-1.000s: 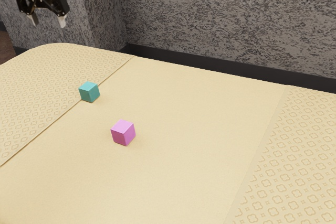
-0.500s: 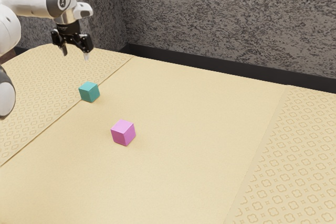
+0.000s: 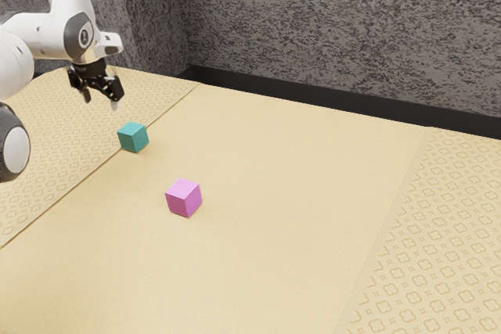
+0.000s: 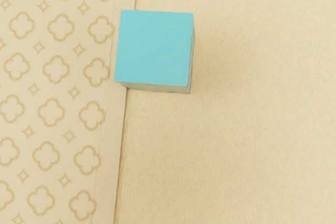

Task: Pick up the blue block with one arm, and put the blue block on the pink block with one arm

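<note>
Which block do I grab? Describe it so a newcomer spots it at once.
On the beige table, find the seam between patterned and plain cloth. The small blue-green cube sits at that seam, near the black gripper. Its neighbour, the pink cube, lies on plain cloth.

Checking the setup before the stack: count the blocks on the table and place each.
2. The blue block sits at the seam of the patterned cloth, near the open gripper. The pink block sits apart on the plain cloth, nearer the camera. Nothing seems hidden.

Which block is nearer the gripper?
The blue block, at the edge of the patterned strip, nearly under the gripper. The pink block sits farther off on plain cloth.
</note>
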